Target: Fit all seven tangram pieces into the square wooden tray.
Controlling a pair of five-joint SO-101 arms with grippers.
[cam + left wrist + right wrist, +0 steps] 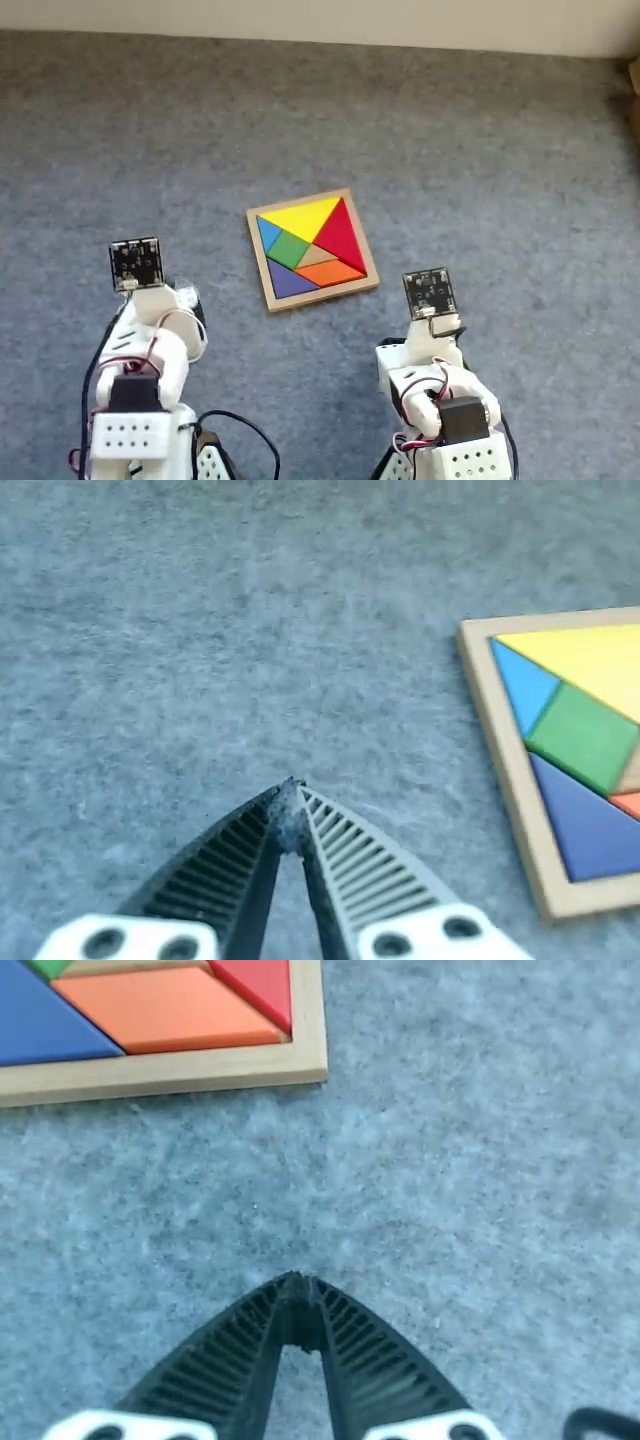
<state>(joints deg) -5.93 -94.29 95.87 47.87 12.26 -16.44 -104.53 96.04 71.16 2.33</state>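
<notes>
The square wooden tray (259,262) lay on the grey felt table cover (480,150), turned slightly out of line with the table edge, ahead of and between the two arms. All seven pieces sat flush inside it:

- yellow triangle (303,218) along the far edge
- red triangle (343,240) along the right edge
- light blue triangle (267,232) at the far left corner
- green square (288,249) just beside the light blue triangle
- tan triangle (316,256) at the centre
- orange parallelogram (330,272) along the near edge
- dark blue triangle (288,281) at the near left corner

The left arm (150,330) stood well to the left of the tray and the right arm (435,380) near its right near corner. Neither touched it.

The left gripper (291,792) pointed at the felt, jaws closed tip to tip and holding nothing – the tray's left rim (500,770) lay off to one side. The right gripper (298,1286) was likewise closed and unloaded (tips meeting above a narrow slit). Only felt lay between it and the tray's near rim (180,1072).

A black cable (240,425) looped on the felt between the arm bases.
</notes>
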